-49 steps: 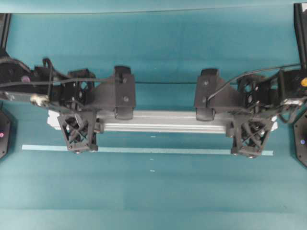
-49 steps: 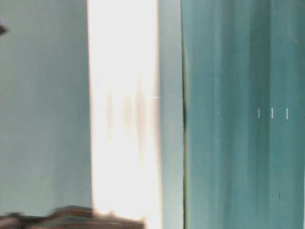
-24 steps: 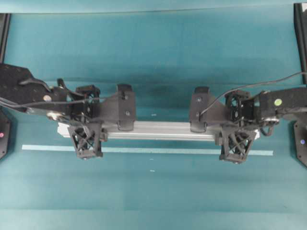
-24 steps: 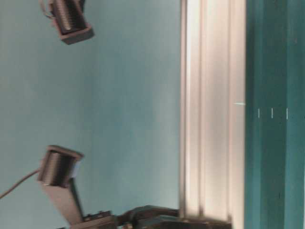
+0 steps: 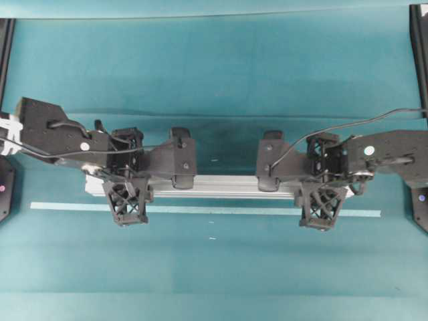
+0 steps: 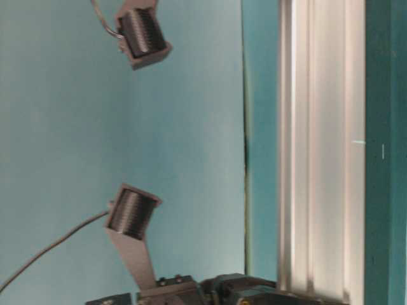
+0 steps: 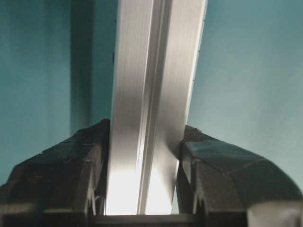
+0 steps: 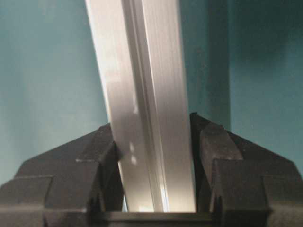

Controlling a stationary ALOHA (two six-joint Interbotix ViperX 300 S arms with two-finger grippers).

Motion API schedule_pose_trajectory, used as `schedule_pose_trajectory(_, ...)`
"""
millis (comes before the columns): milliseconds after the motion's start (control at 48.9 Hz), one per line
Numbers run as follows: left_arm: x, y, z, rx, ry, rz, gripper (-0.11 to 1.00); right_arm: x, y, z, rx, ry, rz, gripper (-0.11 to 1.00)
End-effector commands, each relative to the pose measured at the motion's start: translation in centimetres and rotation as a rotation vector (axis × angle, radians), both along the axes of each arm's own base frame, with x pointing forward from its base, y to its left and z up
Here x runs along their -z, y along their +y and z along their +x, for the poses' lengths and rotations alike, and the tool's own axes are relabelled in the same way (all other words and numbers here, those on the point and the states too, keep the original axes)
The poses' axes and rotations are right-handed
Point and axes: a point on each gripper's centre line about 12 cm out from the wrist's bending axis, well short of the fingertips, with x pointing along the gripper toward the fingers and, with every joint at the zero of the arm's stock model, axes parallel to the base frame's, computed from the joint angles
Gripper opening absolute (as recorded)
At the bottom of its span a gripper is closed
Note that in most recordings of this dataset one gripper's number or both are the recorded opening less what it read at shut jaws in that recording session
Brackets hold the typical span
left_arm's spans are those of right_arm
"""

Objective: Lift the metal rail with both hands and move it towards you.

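Scene: seen from above, two black robot arms reach in from either side of a teal table and meet along one long silver bar.
Metal rail: the metal rail lies crosswise between the arms, its lower edge just above a thin pale tape strip that runs parallel to it.
Left gripper: the left gripper has its jaws pressed against both sides of the rail near its left end, holding it.
Right gripper: the right gripper is closed on the rail the same way near its right end.
What has changed: over the last second the rail has come down the overhead view, closer to the tape strip, and looks smaller there, while in the table-level view it has shifted toward the tabletop side.
Meaning for the task: both grips have held, and the rail appears to be lowering toward the table near the strip; the carry looks close to finished, with setting down and releasing probably left.
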Motion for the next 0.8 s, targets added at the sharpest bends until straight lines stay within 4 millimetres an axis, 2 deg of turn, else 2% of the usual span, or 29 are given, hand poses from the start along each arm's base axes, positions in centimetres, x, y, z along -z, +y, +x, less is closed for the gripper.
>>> schedule_pose_trajectory(0,-0.4,0.2,0.4,-0.076,-0.039,-0.023,0.29,-0.2,0.0,0.7,0.018,-0.032,0.007,0.40)
schedule_pose_trajectory(287,1.1,-0.3,-0.6,-0.104,-0.033,-0.036,0.29,1.2,0.0,0.5,0.020,-0.026,0.008,0.40)
schedule_pose_trajectory(778,1.4,-0.4,-0.6,-0.100,-0.058,-0.039,0.29,2.5,0.7,0.6,0.014,-0.021,0.017,0.40)
